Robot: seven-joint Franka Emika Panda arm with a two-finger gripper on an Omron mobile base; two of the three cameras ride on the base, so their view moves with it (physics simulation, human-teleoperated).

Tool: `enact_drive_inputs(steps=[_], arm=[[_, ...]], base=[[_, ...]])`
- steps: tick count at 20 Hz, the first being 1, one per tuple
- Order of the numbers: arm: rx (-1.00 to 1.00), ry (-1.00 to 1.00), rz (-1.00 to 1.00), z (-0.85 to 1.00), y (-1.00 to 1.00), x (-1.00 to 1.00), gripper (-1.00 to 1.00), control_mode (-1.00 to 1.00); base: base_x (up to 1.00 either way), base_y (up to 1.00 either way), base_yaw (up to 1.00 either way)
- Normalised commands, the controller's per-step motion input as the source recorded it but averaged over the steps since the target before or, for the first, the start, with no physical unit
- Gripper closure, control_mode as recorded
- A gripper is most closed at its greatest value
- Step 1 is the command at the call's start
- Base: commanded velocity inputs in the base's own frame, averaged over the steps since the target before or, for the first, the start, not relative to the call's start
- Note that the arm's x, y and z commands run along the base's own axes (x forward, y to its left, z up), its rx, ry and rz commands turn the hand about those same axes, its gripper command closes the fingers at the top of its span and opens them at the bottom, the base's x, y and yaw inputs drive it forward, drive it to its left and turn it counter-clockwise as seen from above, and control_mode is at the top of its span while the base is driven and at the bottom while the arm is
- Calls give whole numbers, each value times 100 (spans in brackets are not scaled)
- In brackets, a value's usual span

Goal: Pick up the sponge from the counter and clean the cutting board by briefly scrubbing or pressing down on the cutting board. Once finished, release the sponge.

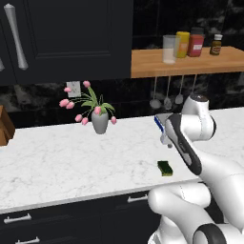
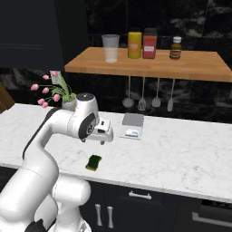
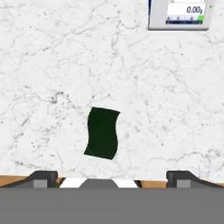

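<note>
Jaws spread wide, empty, above sponge (image 3: 102, 133) lying free on white worktop (image 3: 52, 65), near scale (image 3: 179, 15).

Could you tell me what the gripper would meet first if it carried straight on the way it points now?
Probably the sponge: the open gripper points down at the counter, and the sponge lies just ahead between the fingertips' lines, slightly left of centre. Depth is unclear; otherwise bare counter.
</note>
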Motion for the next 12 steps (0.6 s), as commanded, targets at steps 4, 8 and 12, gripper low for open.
enact_drive_inputs(steps=[4,8,12], arm=[[0,1,0,-82,1,0,-100,-100],[0,0,0,-62,3,5,-100,-100],[0,0,0,-49,7,5,-100,-100]], base=[[0,0,0],[0,0,0],[0,0,0]])
